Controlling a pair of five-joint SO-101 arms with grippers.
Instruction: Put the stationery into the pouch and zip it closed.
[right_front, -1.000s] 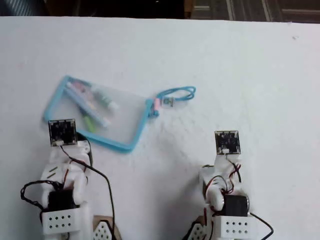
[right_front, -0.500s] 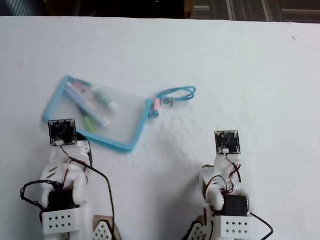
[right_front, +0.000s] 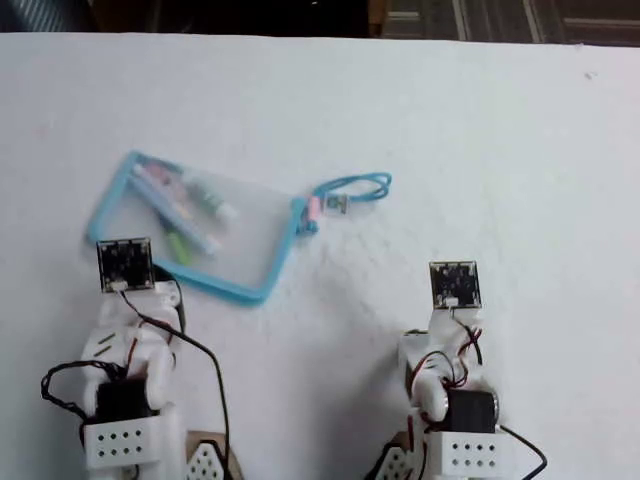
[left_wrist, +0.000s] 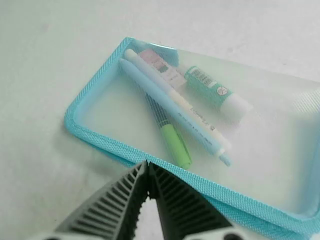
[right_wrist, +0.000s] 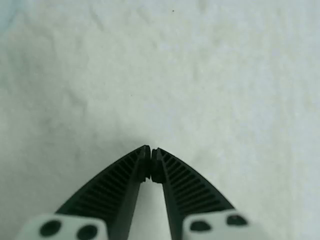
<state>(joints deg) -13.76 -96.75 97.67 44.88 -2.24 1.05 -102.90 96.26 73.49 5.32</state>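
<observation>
A clear pouch with a blue zip edge (right_front: 195, 225) (left_wrist: 250, 145) lies flat on the white table, with a blue loop strap (right_front: 350, 190) at its right end. Inside it I see a light blue pen (left_wrist: 172, 102), a green marker (left_wrist: 172, 140), a pink-labelled stick (left_wrist: 160, 67) and a teal glue stick (left_wrist: 212, 90). My left gripper (left_wrist: 148, 172) is shut with nothing in it, just short of the pouch's near edge. My right gripper (right_wrist: 150, 162) is shut over bare table, well to the right of the pouch. Both arms (right_front: 130, 330) (right_front: 450, 340) sit drawn back near the table's front.
The white cloth-covered table (right_front: 480, 140) spreads wide beyond and to the right of the pouch. Its far edge meets a dark background along the top of the high view.
</observation>
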